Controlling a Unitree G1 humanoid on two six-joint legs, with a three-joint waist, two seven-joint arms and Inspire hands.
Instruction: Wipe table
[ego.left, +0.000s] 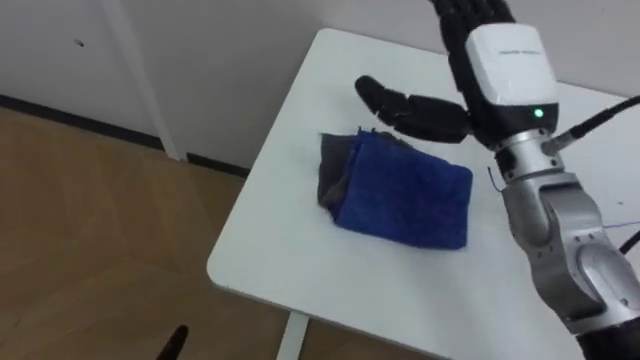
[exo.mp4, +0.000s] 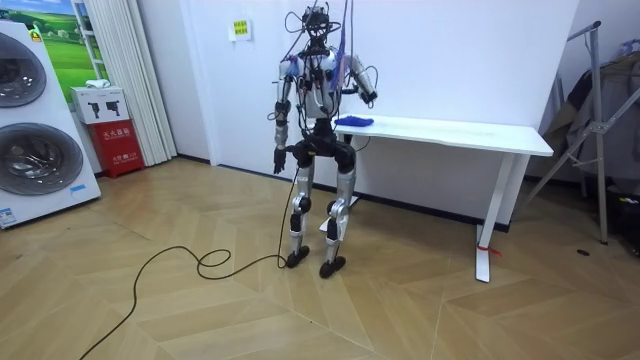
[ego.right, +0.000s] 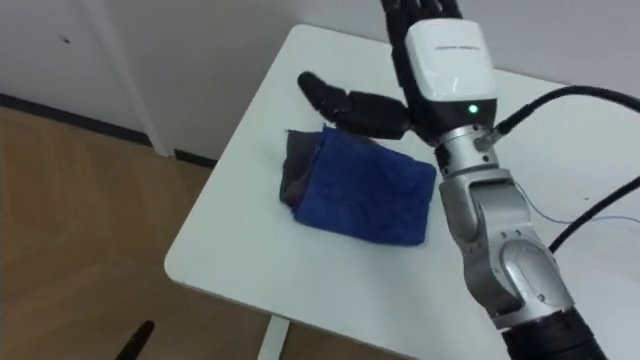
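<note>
Blue cloth (ego.left: 405, 195) on white desk (ego.left: 280, 250)
The folded cloth is laid near the desk's left end; the right hand (ego.left: 505, 70) is held open above it, empty. Washing machines (exo.mp4: 30, 150) are seen beyond.

Both eye views look down from close on the table (ego.left: 270, 240), which the distant room view shares.
</note>
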